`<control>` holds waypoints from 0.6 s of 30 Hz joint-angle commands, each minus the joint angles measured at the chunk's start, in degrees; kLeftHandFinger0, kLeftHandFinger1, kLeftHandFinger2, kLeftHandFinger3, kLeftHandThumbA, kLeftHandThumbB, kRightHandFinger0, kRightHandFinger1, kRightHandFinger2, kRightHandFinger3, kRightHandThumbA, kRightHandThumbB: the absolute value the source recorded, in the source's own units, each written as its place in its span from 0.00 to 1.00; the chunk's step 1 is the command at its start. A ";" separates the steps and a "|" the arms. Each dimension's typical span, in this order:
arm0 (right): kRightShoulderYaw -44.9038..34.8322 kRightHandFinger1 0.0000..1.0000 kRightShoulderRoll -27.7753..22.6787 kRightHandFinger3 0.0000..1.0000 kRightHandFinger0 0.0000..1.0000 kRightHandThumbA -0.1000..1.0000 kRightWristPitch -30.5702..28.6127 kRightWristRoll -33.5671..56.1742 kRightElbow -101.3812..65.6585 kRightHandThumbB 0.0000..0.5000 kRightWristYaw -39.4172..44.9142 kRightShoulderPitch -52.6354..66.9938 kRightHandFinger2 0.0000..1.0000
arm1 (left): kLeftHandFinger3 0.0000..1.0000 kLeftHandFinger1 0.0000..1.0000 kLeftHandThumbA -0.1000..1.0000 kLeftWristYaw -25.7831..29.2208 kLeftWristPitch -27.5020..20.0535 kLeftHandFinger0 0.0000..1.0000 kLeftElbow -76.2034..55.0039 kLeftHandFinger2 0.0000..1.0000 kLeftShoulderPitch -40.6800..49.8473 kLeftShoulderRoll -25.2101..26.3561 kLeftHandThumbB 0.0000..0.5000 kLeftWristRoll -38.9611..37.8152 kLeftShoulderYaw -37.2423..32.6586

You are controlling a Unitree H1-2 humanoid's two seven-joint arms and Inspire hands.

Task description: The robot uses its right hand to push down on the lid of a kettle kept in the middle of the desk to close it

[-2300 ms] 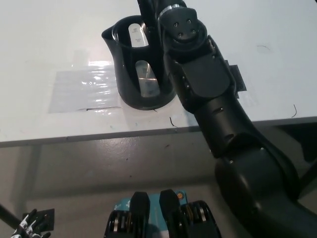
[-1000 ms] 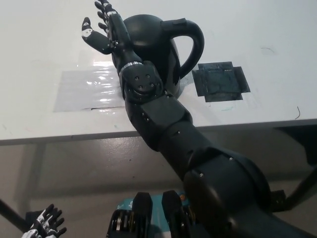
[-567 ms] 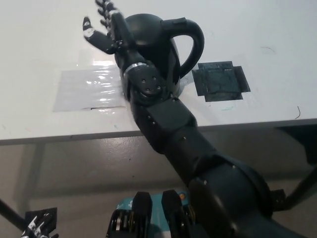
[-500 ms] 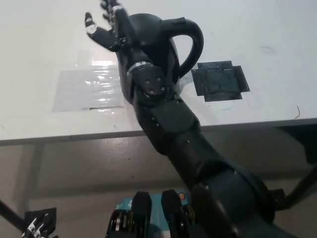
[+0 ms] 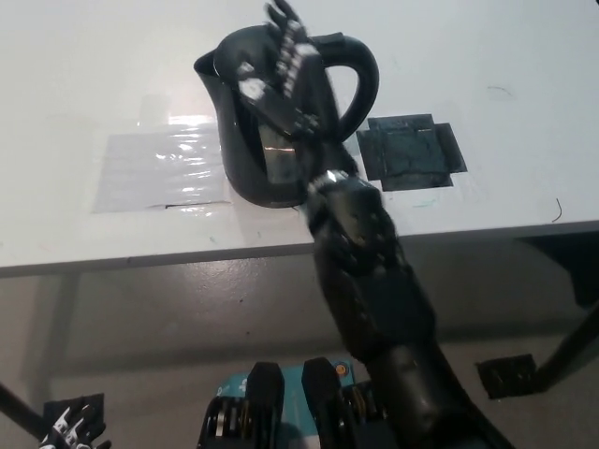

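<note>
Resting low at the picture's bottom left corner, the white left hand (image 5: 70,428) is only partly showing (too little to tell whether its fingers are spread or curled). Farther up, the black right arm (image 5: 374,309) is reaching over the near edge of the white desk (image 5: 524,122). Its right hand (image 5: 281,70) is blurring over the black kettle (image 5: 245,154), fingers stretched out and gripping nothing. Beyond the hand, the kettle is standing near the desk's middle, between a clear plastic sheet (image 5: 154,168) and a dark tape patch (image 5: 412,152).
</note>
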 commanded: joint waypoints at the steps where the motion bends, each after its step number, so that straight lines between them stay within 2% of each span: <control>1: 12.24 1.00 -9.13 1.00 0.98 0.44 14.40 -0.04 -54.63 0.10 12.98 15.17 1.00 | 1.00 1.00 0.24 -0.79 -0.60 1.00 -2.50 1.00 0.93 1.75 0.49 -2.22 1.96; 2: 12.11 1.00 -9.39 1.00 0.96 0.40 14.16 -0.02 -56.72 0.12 12.27 19.04 1.00 | 1.00 1.00 0.24 -0.74 -0.51 1.00 -2.48 1.00 0.67 1.78 0.48 -2.39 2.08; 4: 12.17 1.00 -10.03 1.00 0.95 0.42 14.02 -0.99 -58.82 0.12 11.55 23.50 1.00 | 1.00 1.00 0.27 -0.52 -0.52 1.00 -2.69 1.00 0.75 1.98 0.49 -1.51 1.82; 5: 12.21 1.00 -10.77 1.00 0.98 0.42 14.17 0.04 -59.82 0.10 11.52 25.81 1.00 | 1.00 1.00 0.27 -0.49 -0.31 1.00 -2.75 1.00 0.74 2.03 0.48 -1.47 1.77; 8: 11.74 1.00 -11.65 1.00 1.00 0.44 11.55 1.23 -59.91 0.08 11.04 29.90 1.00 | 1.00 1.00 0.26 -0.72 0.29 1.00 -2.67 1.00 -0.75 2.84 0.49 -2.12 2.12; 11: 10.42 1.00 -14.21 1.00 1.00 0.53 7.85 -0.70 -59.38 0.07 10.75 36.04 1.00 | 1.00 1.00 0.27 -0.72 -0.45 1.00 -1.94 1.00 -1.33 2.87 0.47 -1.64 2.11; 12: 9.84 1.00 -15.14 1.00 1.00 0.52 6.28 -2.20 -58.52 0.03 10.56 37.64 1.00 | 1.00 1.00 0.27 -0.50 -0.57 1.00 -1.66 1.00 -1.58 2.73 0.47 -1.57 2.22; 15: 9.76 1.00 -16.23 1.00 1.00 0.50 5.24 -3.99 -57.48 0.00 10.02 38.52 1.00 | 1.00 1.00 0.27 -0.24 -0.64 1.00 -1.72 1.00 -1.54 2.59 0.46 -1.80 2.72; 18: 7.81 1.00 -17.83 1.00 0.98 0.40 1.81 -4.47 -53.59 0.00 8.50 41.06 1.00 | 1.00 1.00 0.28 0.35 -0.13 1.00 -1.99 1.00 -1.61 2.52 0.49 -1.44 2.98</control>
